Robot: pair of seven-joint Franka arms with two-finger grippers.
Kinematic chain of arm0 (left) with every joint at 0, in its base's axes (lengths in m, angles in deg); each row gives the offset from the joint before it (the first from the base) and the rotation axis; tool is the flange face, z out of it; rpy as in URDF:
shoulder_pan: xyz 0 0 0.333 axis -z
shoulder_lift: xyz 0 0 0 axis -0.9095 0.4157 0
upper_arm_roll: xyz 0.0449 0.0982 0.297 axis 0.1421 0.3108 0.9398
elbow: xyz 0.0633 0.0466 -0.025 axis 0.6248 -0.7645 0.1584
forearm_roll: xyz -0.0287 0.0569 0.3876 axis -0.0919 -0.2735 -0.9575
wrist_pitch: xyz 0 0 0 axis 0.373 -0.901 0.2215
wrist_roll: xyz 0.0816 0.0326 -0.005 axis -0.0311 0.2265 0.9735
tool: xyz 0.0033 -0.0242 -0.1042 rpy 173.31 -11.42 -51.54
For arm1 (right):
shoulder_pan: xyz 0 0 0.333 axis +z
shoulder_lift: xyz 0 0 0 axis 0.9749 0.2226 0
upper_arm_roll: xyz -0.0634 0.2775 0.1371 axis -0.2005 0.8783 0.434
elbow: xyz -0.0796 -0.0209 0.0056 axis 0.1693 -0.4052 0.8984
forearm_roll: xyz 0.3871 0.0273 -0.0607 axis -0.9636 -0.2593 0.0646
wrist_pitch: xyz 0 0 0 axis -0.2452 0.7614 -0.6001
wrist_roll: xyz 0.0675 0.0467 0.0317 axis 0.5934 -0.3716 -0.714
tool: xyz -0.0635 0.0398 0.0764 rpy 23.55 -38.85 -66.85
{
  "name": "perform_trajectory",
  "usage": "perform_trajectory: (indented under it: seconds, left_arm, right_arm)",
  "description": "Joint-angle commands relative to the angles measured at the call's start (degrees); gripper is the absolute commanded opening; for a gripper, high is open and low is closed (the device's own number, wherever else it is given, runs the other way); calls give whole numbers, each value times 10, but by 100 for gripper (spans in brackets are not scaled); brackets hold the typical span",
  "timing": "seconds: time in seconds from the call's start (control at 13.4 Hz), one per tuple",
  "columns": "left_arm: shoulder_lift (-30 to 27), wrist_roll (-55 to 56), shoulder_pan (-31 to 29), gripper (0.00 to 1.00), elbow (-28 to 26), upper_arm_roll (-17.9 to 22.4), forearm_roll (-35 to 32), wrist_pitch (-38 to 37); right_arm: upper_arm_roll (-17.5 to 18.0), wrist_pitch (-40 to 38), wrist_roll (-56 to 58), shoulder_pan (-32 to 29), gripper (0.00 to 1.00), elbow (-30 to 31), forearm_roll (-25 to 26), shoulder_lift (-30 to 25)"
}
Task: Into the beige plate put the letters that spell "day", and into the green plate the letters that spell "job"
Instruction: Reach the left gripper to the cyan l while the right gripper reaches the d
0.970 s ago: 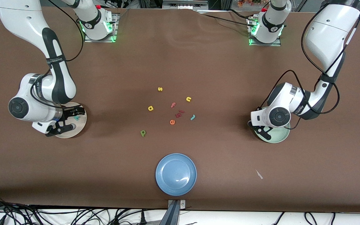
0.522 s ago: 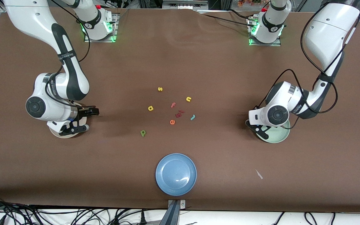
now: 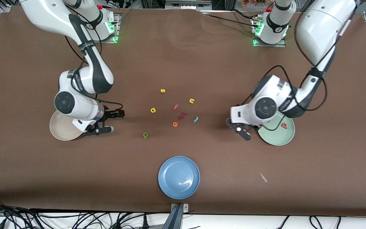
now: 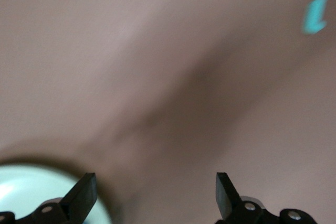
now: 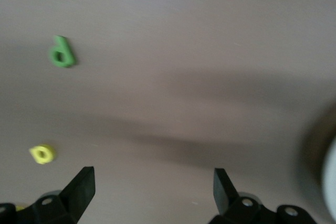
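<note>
The beige plate (image 3: 59, 128) lies toward the right arm's end, partly under that arm. My right gripper (image 3: 112, 121) (image 5: 152, 190) hangs open and empty just beside it, toward the letters. The green d (image 3: 145, 135) (image 5: 63, 53), yellow a (image 3: 153, 110) (image 5: 42, 154) and teal j (image 3: 196, 119) (image 4: 315, 15) lie in the loose cluster mid-table. The green plate (image 3: 278, 136) (image 4: 26, 192) holds the salmon b (image 3: 284, 125). My left gripper (image 3: 237, 128) (image 4: 155, 192) is open and empty over bare table beside that plate.
Also in the cluster are a yellow s (image 3: 162, 90), yellow n (image 3: 192, 100), salmon f (image 3: 176, 107), orange e (image 3: 175, 124) and a dark red piece (image 3: 183, 115). A blue plate (image 3: 179, 177) sits nearest the front camera. A small white scrap (image 3: 263, 177) lies beside it.
My left gripper opened and drew off the green plate, leaving the salmon b in it. My right gripper moved off the beige plate. Both now stand closer to the letter cluster.
</note>
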Motion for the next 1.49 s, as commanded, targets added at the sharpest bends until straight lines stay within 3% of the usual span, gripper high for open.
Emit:
perform_trajectory:
  seconds: [0.0,0.3,0.45,0.67,0.82,1.04,1.42]
  left_arm:
    - [46,156,103,100,81,15,3,-7]
    - [118,206,140,100,145,15,7,60]
    - [148,201,151,100,147,15,5,130]
    - [159,186,158,99,144,17,-11,145]
    - [157,184,160,91,134,17,-24,144]
    - [156,184,169,64,119,17,-65,140]
    - [157,185,169,56,101,21,-80,136]
  right_arm:
    - [0,15,-28,23,100,-30,1,22]
    - [2,15,-18,46,100,-114,1,91]
    - [2,14,-13,65,100,-149,18,126]
    - [2,15,36,69,100,-186,26,160]
    - [2,15,72,69,100,-205,26,175]
    - [2,16,98,69,100,-233,26,199]
    - [2,35,101,76,99,-247,25,222]
